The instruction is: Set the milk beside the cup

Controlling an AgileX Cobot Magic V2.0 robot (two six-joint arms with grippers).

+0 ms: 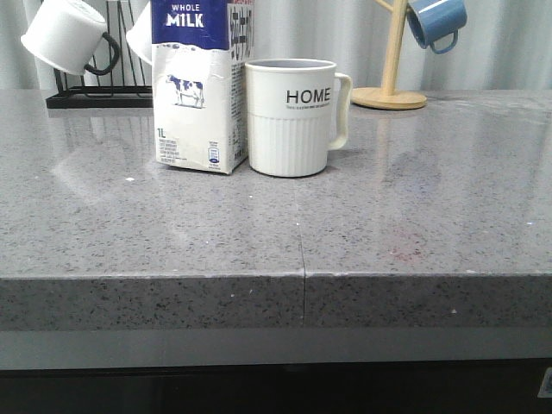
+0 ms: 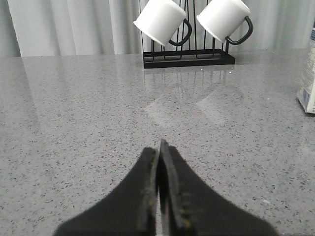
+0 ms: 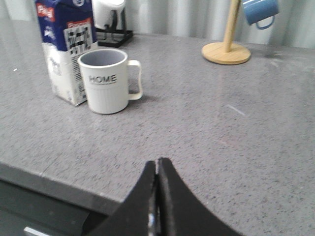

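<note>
Tall white blue-topped milk carton (image 1: 195, 86) upright on grey speckled table (image 1: 414, 224), touching cream ribbed "HOME" mug (image 1: 291, 117) at its 9 o'clock. Left fingers (image 2: 160, 147) together, right fingers (image 3: 157, 164) together, both empty.

The milk (image 1: 197, 86) is a tall white carton with a dark blue top band reading "WHOLE MILK", a small cow picture and a "1L" mark. It stands upright, well ahead of the shut right gripper (image 3: 157, 169) and off to its left. The cup (image 1: 291, 117), a cream-white mug printed "HOME" with a ribbed lower half, stands upright just beside the carton, closer to that gripper's line, its handle turned away from the carton.
</note>
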